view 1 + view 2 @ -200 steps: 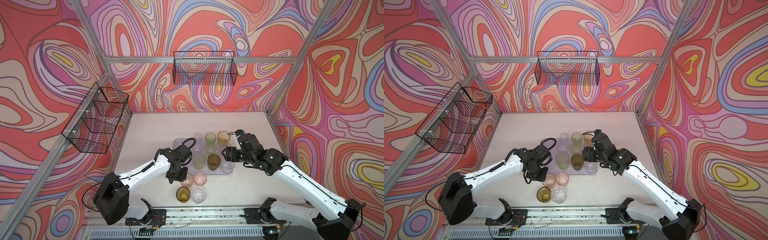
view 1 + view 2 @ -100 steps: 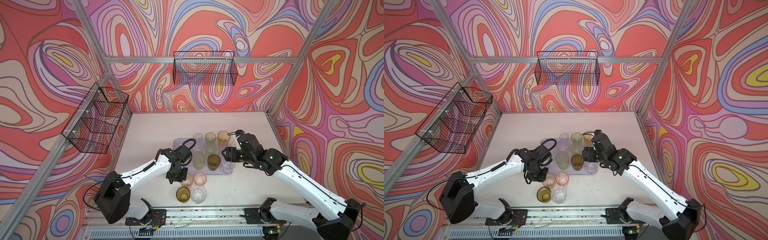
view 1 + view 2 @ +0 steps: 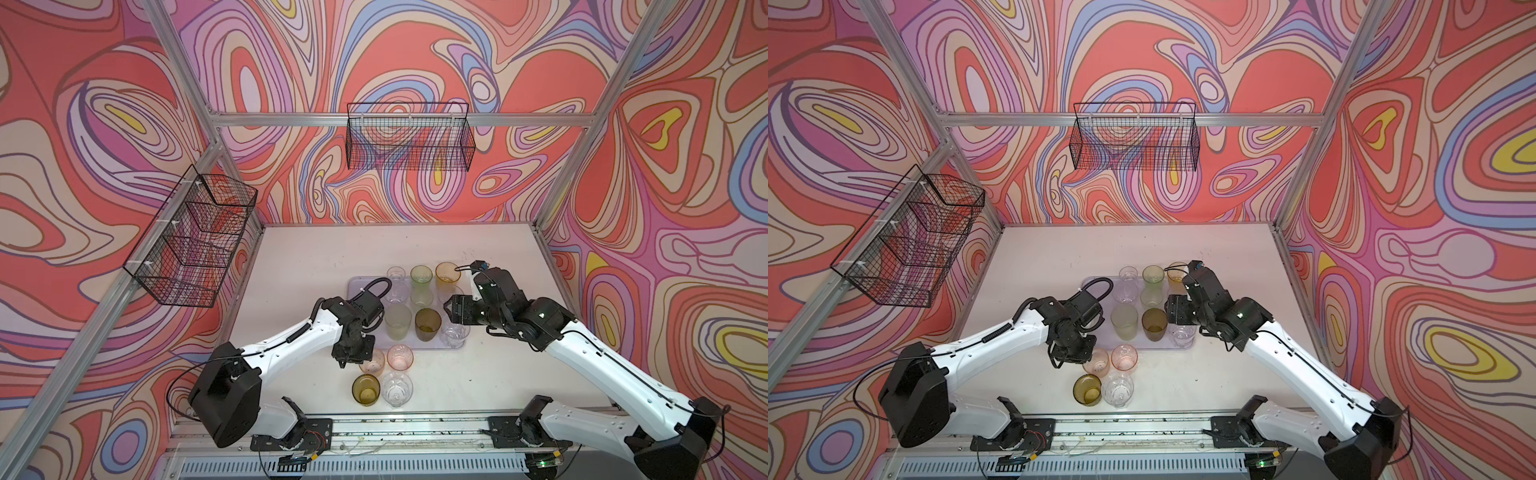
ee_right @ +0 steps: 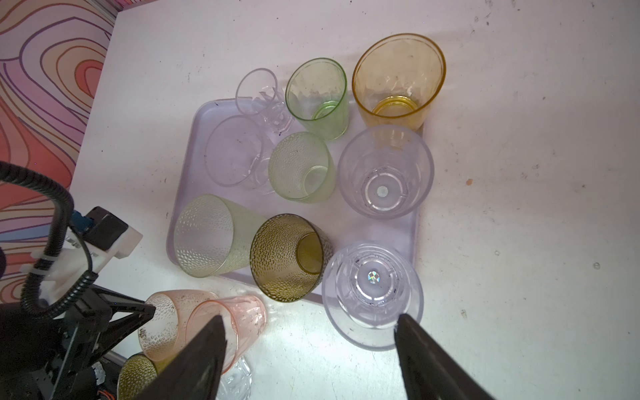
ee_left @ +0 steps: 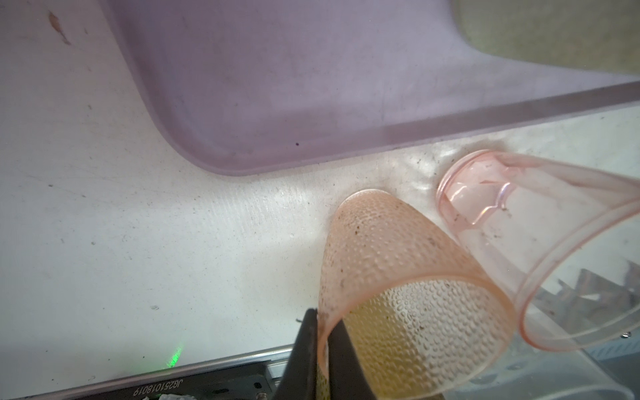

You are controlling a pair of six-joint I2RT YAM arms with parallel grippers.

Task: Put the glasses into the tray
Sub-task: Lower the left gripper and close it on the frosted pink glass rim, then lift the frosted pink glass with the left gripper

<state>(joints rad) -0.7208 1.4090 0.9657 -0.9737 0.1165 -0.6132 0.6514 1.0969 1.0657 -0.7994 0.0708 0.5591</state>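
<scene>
The left gripper (image 5: pixel 323 349) is clamped on the rim of a dimpled pink glass (image 3: pixel 371 365), with one finger inside the wall and one outside. That glass stands on the table (image 3: pixel 311 257) just off the near edge of the tray (image 3: pixel 356 287), at the tray's 7 o'clock in both top views. A smooth pink glass (image 3: pixel 400 357) stands just beside it at 3 o'clock. An olive glass (image 3: pixel 365 389) and a clear glass (image 3: pixel 397 389) stand side by side at its 6 o'clock, also off the tray. The other glasses (image 4: pixel 301 166) stand upright in three rows on the tray; whether the far row sits fully inside the rim is unclear. The right gripper (image 4: pixel 311 360) has its jaws wide apart and holds nothing. It hovers over the tray's 4 o'clock corner, above the corner glass (image 4: pixel 372 294).
</scene>
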